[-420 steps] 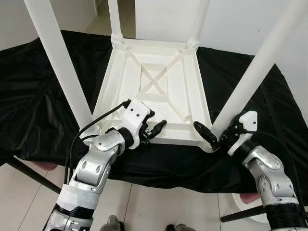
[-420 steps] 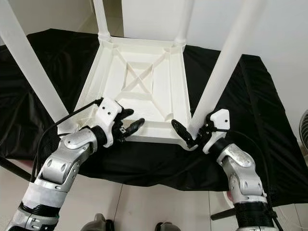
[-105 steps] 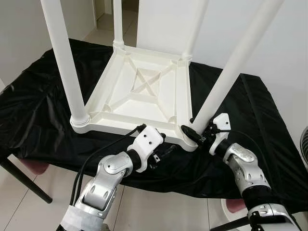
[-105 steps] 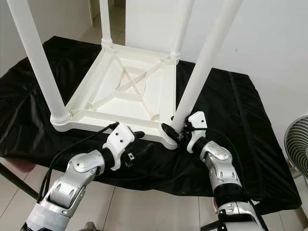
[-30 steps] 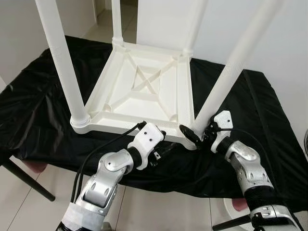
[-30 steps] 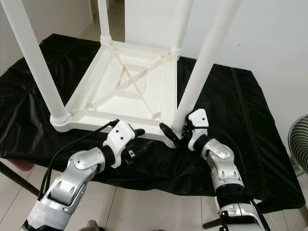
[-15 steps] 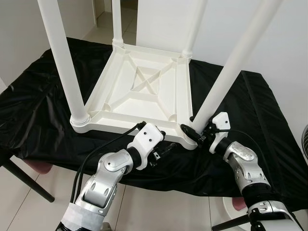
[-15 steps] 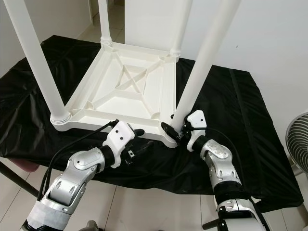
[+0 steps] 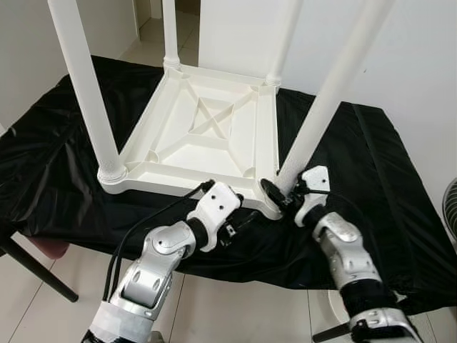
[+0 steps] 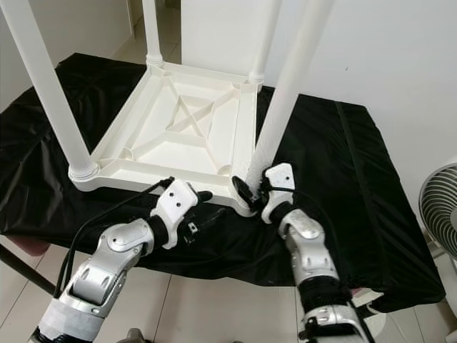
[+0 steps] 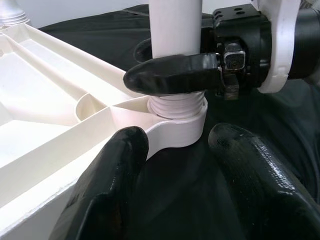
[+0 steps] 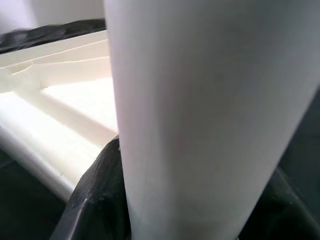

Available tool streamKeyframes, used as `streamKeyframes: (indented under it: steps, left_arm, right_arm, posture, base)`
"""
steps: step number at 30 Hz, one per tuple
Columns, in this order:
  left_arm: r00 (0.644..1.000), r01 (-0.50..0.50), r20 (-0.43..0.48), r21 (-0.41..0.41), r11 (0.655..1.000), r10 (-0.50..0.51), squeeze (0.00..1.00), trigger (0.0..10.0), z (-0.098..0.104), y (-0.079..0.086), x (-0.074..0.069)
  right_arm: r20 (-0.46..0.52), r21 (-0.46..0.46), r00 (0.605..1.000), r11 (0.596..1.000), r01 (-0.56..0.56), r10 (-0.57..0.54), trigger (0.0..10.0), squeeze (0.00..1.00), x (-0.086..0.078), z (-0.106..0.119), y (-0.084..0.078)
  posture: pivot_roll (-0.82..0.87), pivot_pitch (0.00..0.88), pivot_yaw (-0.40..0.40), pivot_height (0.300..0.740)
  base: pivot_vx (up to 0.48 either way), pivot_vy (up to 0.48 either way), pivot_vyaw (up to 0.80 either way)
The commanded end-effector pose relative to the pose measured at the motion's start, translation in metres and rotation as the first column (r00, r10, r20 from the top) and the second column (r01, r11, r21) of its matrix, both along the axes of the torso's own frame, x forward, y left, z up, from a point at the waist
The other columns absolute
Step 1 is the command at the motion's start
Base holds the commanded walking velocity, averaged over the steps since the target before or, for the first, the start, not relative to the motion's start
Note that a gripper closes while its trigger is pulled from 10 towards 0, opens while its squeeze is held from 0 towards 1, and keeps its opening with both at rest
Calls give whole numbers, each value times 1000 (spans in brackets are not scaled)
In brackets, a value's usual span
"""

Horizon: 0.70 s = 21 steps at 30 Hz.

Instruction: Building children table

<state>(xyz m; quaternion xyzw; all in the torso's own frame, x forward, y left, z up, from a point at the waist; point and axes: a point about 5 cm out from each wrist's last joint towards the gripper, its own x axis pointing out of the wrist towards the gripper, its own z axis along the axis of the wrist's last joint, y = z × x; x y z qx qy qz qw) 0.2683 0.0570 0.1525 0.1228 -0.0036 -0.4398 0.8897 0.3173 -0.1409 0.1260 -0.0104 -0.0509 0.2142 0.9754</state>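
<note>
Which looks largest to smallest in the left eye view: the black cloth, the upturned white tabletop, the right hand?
1. black cloth
2. upturned white tabletop
3. right hand, clamped on the near right leg

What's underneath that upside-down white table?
The white table rests top-down on a black cloth spread under it. Dark legs of a support show below the cloth's edge, but the surface beneath the cloth is covered.

Home room: tiled floor [image 9: 214, 307], white walls [image 9: 400, 64], fan [image 10: 437, 207]
</note>
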Motion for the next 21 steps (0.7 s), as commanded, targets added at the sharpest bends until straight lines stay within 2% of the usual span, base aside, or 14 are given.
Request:
streamKeyframes:
  steps: [1, 2, 3, 4, 5, 6, 7, 9, 10, 15, 21]
  left_arm:
    - [998, -55, 15, -10, 998, 55, 0, 10000, 2, 0, 0]
    - [998, -55, 12, -13, 998, 55, 0, 10000, 2, -1, 0]
    - [998, -55, 12, -13, 998, 55, 0, 10000, 2, -1, 0]
    - [998, -55, 11, -14, 998, 55, 0, 10000, 2, -1, -1]
    - [998, -55, 11, -14, 998, 55, 0, 10000, 2, -1, -1]
    - [998, -54, 9, -15, 998, 54, 0, 10000, 2, -2, -1]
    - [998, -54, 9, -15, 998, 54, 0, 10000, 2, -2, -1]
    - [999, -53, 5, -16, 998, 53, 0, 10000, 1, -2, -3]
    - [999, -52, 4, -16, 999, 52, 0, 10000, 1, -2, -3]
    - [999, -50, 3, -16, 999, 50, 0, 10000, 1, -2, -3]
    - [999, -42, -1, -17, 999, 42, 0, 10000, 0, -4, -3]
  right_arm:
    - [-65, -21, 997, 999, 38, -39, 10000, 0, -5, -13, 4]
    - [-74, 8, 990, 993, 121, -120, 10000, 0, -9, -15, 10]
    - [-74, 8, 990, 993, 121, -120, 10000, 0, -9, -15, 10]
    - [-75, 11, 979, 981, 192, -190, 10000, 0, -10, -16, 10]
    - [-75, 11, 979, 981, 192, -190, 10000, 0, -10, -16, 10]
    - [-76, 21, 959, 961, 274, -272, 10000, 0, -12, -17, 10]
    - [-76, 21, 959, 961, 274, -272, 10000, 0, -12, -17, 10]
    - [-92, 42, 906, 907, 418, -413, 10000, 0, -17, -18, 12]
    - [-99, 47, 891, 893, 449, -443, 10000, 0, -20, -18, 15]
    - [-98, 50, 901, 903, 427, -421, 10000, 0, -22, -16, 21]
    - [-77, 31, 890, 891, 453, -449, 10000, 0, -22, -10, 11]
  posture:
    - [149, 66, -86, 740]
    - [146, 73, -89, 740]
    - [146, 73, -89, 740]
    - [146, 73, -89, 740]
    - [146, 73, -89, 740]
    - [146, 73, -89, 740]
    - [146, 73, -89, 740]
    - [144, 79, -90, 740]
    - [142, 79, -89, 740]
    - [142, 79, -89, 740]
    - [126, 82, -88, 740]
  base:
    - [0, 0, 0]
    - [0, 0, 0]
    - [0, 0, 0]
    - [0, 0, 0]
    - [0, 0, 0]
    - [0, 0, 0]
    - [0, 0, 0]
    - [0, 0, 0]
    - [0, 0, 0]
    - [0, 0, 0]
    - [0, 0, 0]
